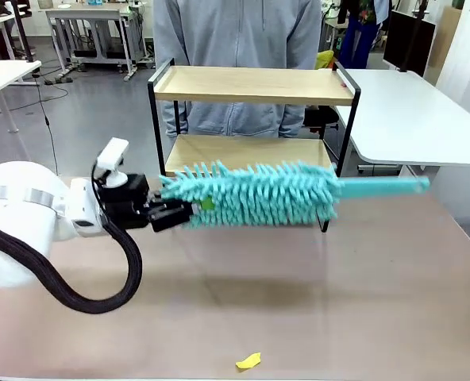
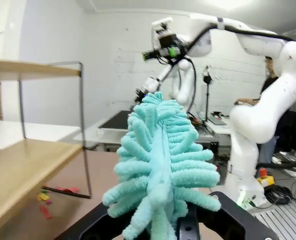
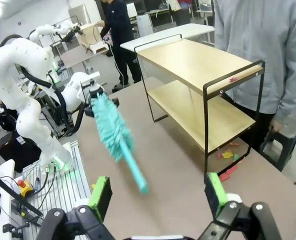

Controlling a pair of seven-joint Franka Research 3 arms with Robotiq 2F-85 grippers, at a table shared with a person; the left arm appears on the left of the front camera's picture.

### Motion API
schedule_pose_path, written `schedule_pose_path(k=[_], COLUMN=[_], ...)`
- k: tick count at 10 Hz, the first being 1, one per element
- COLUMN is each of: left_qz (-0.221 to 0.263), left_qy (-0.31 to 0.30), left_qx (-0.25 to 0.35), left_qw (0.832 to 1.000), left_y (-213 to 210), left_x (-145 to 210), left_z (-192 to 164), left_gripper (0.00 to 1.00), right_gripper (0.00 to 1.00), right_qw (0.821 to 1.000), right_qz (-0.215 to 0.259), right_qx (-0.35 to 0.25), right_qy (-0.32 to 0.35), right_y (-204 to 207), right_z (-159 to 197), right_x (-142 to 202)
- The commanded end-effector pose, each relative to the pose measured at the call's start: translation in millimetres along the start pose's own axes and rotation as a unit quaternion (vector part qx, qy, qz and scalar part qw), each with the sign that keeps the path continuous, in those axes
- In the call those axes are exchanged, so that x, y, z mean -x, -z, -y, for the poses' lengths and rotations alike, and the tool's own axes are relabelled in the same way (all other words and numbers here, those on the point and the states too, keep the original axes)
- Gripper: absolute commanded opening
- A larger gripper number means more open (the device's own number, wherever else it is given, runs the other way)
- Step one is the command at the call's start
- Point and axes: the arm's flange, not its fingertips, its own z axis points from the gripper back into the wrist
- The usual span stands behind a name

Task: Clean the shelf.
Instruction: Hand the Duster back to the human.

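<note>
one teal duster (image 1: 259,193) was pinched in the left gripper (image 1: 189,210) before one two-board shelf (image 1: 255,83); right gripper (image 3: 158,192) fingers stood spread, empty.

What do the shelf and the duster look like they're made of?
Shelf: two boards that look like light wood or wood-look laminate, with pale, smooth, matte faces, set in a thin black frame, probably painted metal given how slim the bars are.
Duster: teal head of soft, fuzzy fingers, likely chenille microfibre. Its plain teal stick looks like smooth plastic. The left gripper is shut on the duster's head end.
</note>
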Motion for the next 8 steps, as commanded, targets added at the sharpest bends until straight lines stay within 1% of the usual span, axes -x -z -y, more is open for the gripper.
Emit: schedule_pose_path(k=[1, 2, 3, 5, 6, 8], left_qz=[0.04, 0.054, 0.07, 0.101, 0.1, 0.107], left_qy=[0.037, 0.052, 0.07, 0.101, 0.126, 0.143], left_qx=[-0.061, -0.077, -0.108, -0.179, -0.243, -0.352], left_qw=[0.997, 0.994, 0.989, 0.973, 0.956, 0.919], left_y=[-15.3, -23.2, -36.3, -70.3, -93.6, -139.5], left_x=[-65.4, -94.6, -128.2, -184.3, -204.4, -218.7], left_z=[13.6, 18.9, 25.2, 36.9, 39.0, 38.9], left_gripper=[0.17, 0.17, 0.17, 0.17, 0.17, 0.17], right_gripper=[1.0, 1.0, 1.0, 1.0, 1.0, 1.0], right_qw=[1.0, 1.0, 1.0, 1.0, 1.0, 1.0], right_qz=[0.004, 0.004, 0.004, 0.004, 0.004, 0.004], right_qx=[-0.001, -0.001, -0.001, -0.001, -0.001, -0.001], right_qy=[-0.009, -0.009, -0.009, -0.009, -0.009, -0.009], right_y=[-0.1, -0.1, -0.1, -0.1, -0.1, -0.1], right_z=[0.1, 0.1, 0.1, 0.1, 0.1, 0.1], right_x=[-6.0, -6.0, -6.0, -6.0, -6.0, -6.0])
